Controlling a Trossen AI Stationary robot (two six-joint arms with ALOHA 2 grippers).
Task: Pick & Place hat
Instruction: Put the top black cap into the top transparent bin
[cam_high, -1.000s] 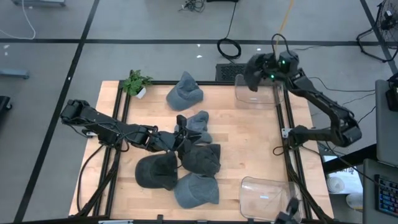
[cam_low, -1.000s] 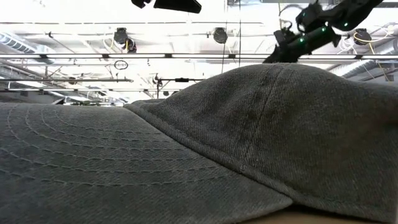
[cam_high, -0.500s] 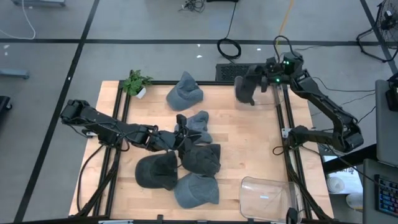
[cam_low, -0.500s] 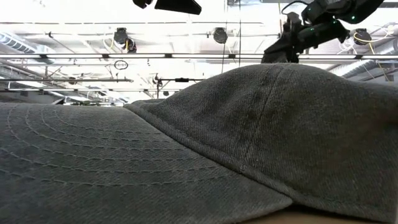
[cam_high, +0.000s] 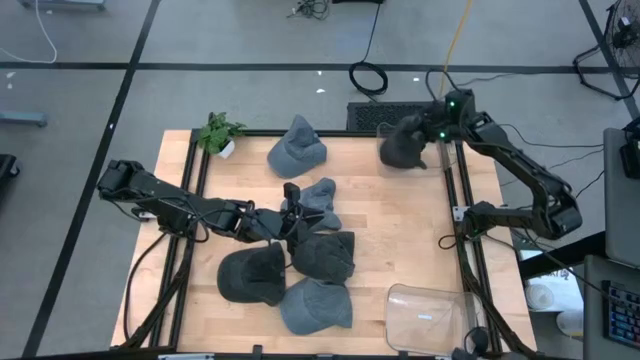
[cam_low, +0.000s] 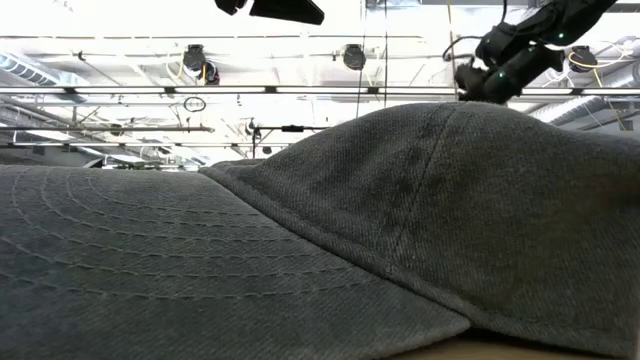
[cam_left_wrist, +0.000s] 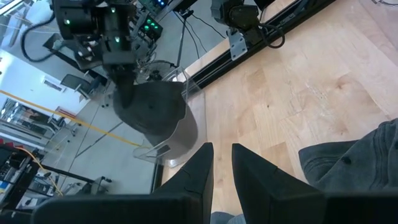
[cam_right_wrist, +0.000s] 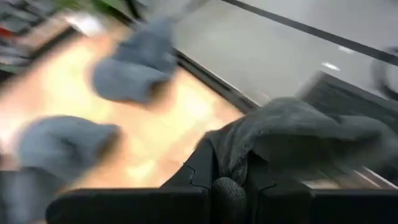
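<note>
The right gripper (cam_high: 418, 143) is clamped on a dark grey hat (cam_high: 402, 145), holding it in the air over the far right corner of the wooden table (cam_high: 400, 240), above a clear plastic bin (cam_left_wrist: 177, 134) that shows in the left wrist view just beneath the hanging hat. In the right wrist view the hat's fabric (cam_right_wrist: 298, 134) is bunched between the two dark fingers (cam_right_wrist: 205, 171), which are pressed together on it. The left gripper (cam_high: 290, 222) hangs well up over the middle of the table above the remaining hats; in the left wrist view its two fingers (cam_left_wrist: 196, 174) stand nearly together with only a thin gap between them and nothing visibly held. Around it, a light grey hat (cam_high: 320, 200) sits just beyond the gripper, a dark grey one (cam_high: 325, 255) just beside it toward the near edge, a black cap (cam_high: 250, 275) to the left of that, and another grey hat (cam_high: 317, 305) near the front edge. A further grey hat (cam_high: 297, 147) rests well apart near the far edge, with a small potted plant (cam_high: 218, 132) at the far left corner. A second clear bin (cam_high: 425, 318) stands at the near right corner. The low view is almost filled by the brim and crown of a grey cap (cam_low: 300, 260) lying close to the camera, with the right arm visible high above it.
</note>
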